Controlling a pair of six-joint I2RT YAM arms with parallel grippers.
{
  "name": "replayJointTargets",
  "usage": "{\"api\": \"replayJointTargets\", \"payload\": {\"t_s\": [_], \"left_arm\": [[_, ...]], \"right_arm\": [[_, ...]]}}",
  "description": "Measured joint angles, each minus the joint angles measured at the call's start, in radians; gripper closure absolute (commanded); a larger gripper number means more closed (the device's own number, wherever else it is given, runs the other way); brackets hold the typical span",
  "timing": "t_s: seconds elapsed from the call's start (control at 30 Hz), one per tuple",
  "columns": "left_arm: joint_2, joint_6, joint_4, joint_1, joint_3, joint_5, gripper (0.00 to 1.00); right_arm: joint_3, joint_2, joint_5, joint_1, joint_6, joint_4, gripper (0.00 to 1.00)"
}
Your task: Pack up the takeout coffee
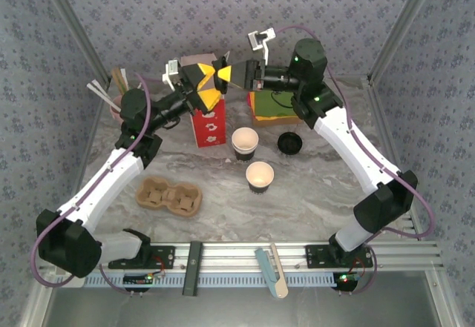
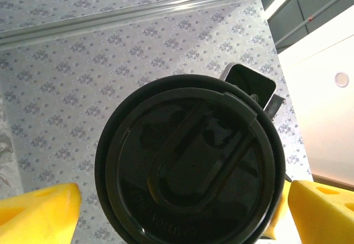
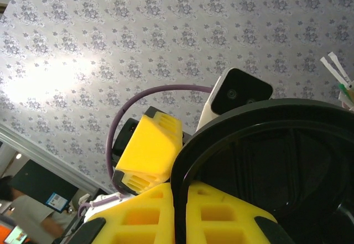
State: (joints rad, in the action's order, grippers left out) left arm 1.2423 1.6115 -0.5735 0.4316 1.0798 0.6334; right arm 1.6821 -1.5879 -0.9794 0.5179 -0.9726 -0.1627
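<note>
Lid [image 3: 265,172], black and round, stands on edge, its rim pinched in the closed right gripper [image 3: 180,194]. Its flat face is turned toward the left gripper [image 2: 177,213], whose jaws gape wide on either side of it. Well below both, the far cup [image 1: 244,143] and near cup [image 1: 260,176] stand upright, mouths up.

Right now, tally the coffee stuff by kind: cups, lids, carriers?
Paper cups: 2
Black lids: 2 (one lying loose, one held up)
Cardboard carrier: 1
Total: 5
</note>
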Motion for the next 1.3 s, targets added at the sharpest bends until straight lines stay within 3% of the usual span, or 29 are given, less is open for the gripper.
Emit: {"api": "replayJointTargets", "payload": {"t_s": [0.43,1.3], "left_arm": [[0.02,0.048,-0.079,-0.026,0.0,0.013,0.07],[0.037,0.111,-0.169,-0.069,0.0,0.142,0.1]], "right_arm": [[0.011,-0.008,-0.032,0.002,-0.011,-0.015,0.9],[0.058,-0.049,-0.102,-0.003,-0.026,-0.021,0.9]]}}
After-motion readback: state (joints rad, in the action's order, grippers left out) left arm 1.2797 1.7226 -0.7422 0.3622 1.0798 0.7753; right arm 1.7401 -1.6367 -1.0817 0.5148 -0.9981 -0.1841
